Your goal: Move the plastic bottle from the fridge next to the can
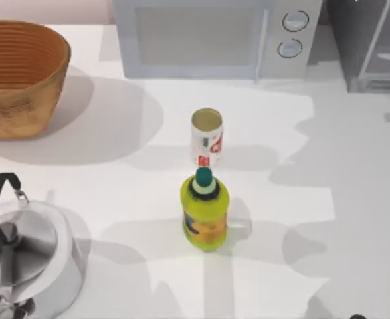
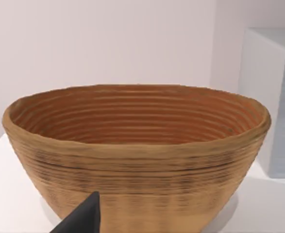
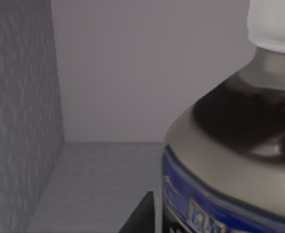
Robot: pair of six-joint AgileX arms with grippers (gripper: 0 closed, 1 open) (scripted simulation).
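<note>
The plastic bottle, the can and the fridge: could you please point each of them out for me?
plastic bottle (image 3: 229, 160): right wrist view, on its shoulder above the blue label.
can (image 1: 206, 143): top view, on its white side.
fridge (image 1: 374, 40): top view, on its see-through door.

White table (image 1: 354, 166) crossed by soft grey shadows, plain pale pinkish wall (image 2: 108, 43) behind; white microwave (image 1: 208, 36) at the back, woven basket (image 1: 18, 76) left, steel kettle (image 1: 28, 259) near-left
</note>
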